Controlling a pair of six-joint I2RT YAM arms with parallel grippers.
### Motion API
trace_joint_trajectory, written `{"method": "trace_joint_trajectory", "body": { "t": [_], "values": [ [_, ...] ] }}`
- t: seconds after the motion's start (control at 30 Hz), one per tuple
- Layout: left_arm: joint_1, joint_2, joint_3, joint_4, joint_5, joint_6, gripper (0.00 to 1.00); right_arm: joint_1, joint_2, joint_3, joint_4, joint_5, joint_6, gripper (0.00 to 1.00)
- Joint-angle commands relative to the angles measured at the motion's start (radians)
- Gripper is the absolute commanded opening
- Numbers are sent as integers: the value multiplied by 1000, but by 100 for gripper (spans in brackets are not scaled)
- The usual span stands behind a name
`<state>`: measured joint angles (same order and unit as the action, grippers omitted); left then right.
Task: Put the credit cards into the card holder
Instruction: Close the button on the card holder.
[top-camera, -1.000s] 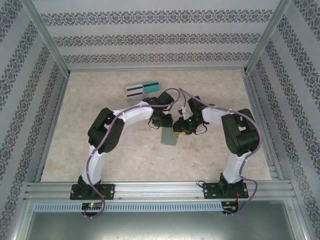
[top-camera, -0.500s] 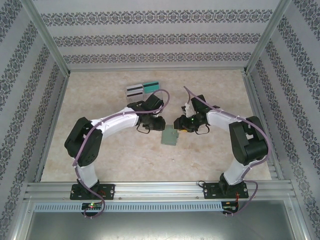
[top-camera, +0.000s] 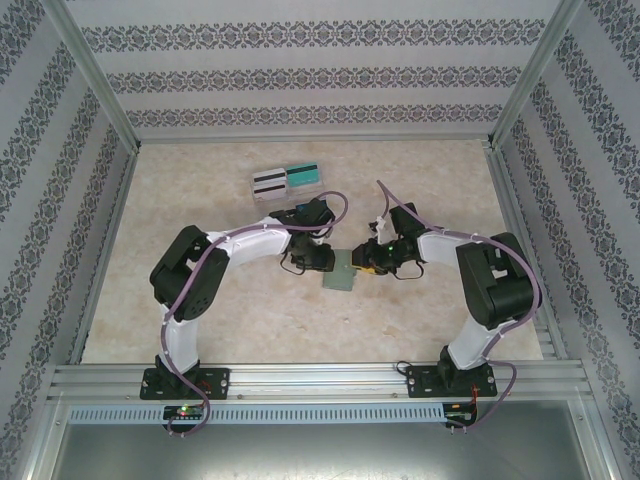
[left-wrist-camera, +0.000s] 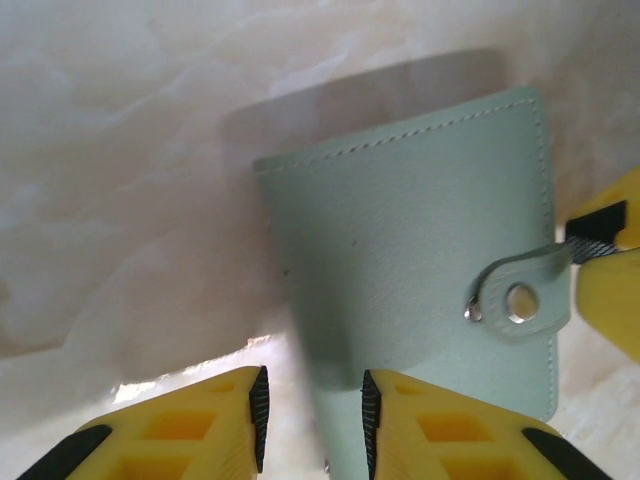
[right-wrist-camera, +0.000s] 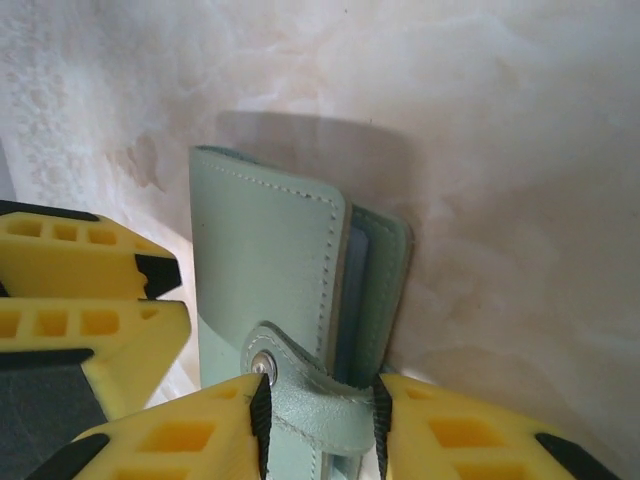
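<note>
Card holder (top-camera: 340, 278) lying on bench (top-camera: 226, 300), right claw (right-wrist-camera: 318, 430) pinching its snap strap (right-wrist-camera: 310, 395), left claw (left-wrist-camera: 315, 420) slightly spread, straddling its opposite edge, credit cards (top-camera: 287, 180) lying well beyond left claw.

The card holder (top-camera: 340, 277) is set on the table (top-camera: 230, 320) between the left gripper (left-wrist-camera: 312, 425) and the right gripper (right-wrist-camera: 320, 415). The credit cards (top-camera: 287, 180) are laid well behind it, apparently overlapping.

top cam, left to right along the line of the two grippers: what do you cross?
left gripper → card holder → right gripper
</note>
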<state>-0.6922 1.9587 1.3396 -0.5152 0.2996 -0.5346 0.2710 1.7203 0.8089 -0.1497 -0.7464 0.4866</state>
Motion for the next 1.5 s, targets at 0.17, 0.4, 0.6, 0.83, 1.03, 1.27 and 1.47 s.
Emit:
{"method": "trace_joint_trajectory", "body": {
  "t": [0.17, 0.4, 0.6, 0.83, 1.03, 1.27, 1.47],
  "values": [
    [-24, 49, 35, 21, 30, -8, 32, 19, 27, -11, 65, -44, 32, 32],
    [-30, 57, 39, 27, 28, -10, 31, 44, 31, 8, 20, -10, -5, 32],
    [-30, 58, 44, 24, 26, -11, 31, 65, 25, 18, -27, 37, -28, 32],
    [-41, 65, 46, 38, 33, -21, 31, 91, 43, 30, -38, 83, -41, 32],
    [-51, 65, 38, 53, 37, -34, 31, 123, 58, 52, -24, 91, -23, 32],
    [-59, 78, 33, 85, 43, -53, 30, 149, 62, 63, -40, 65, -25, 32],
    [-59, 82, 26, 93, 32, -63, 29, 154, 48, 53, -91, 59, -73, 32]
  ]
}}
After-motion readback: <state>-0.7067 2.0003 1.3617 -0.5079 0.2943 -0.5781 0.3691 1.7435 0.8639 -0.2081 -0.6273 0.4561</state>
